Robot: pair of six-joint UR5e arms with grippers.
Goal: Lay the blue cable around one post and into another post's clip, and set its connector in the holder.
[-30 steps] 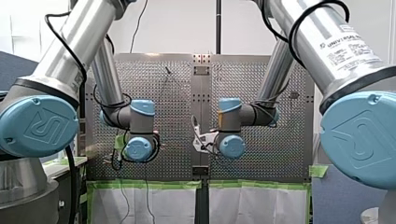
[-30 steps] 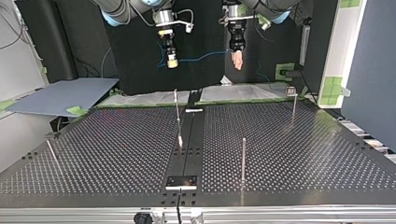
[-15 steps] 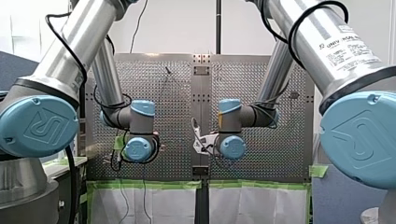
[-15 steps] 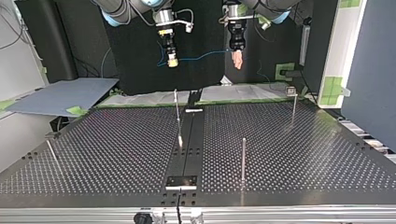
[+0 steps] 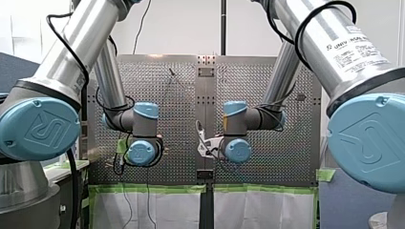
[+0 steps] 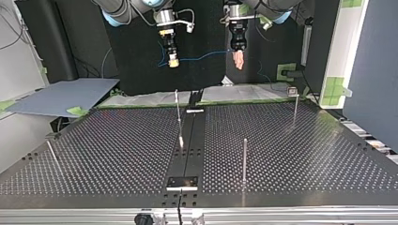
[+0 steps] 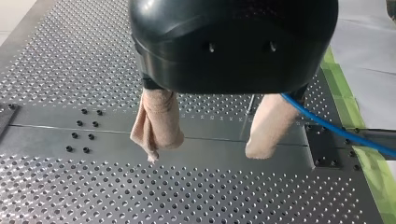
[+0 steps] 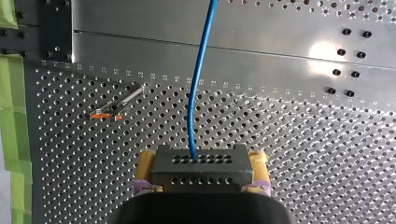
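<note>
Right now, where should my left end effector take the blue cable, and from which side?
Probably grip the blue cable mid-span, clear of the connector my right end effector holds. Bring my left end effector down from above, straddling it: it hangs roughly level.

Robotics lab: perforated metal table [image 6: 305, 150], green tape [image 5: 258, 189].

A white wall [image 5: 181, 28] is standing behind the perforated table [image 5: 162, 95], a dark pole [image 5: 223, 26] rising before it. Green tape [image 5: 148, 188] is running along the table's near edge, with white sheeting [image 5: 143, 210] showing below. In the top view a black backdrop [image 6: 136, 70] is filling the far side, a grey board [image 6: 61, 96] is lying at the left, and a blue-grey partition [image 6: 373, 70] is standing at the right.
</note>
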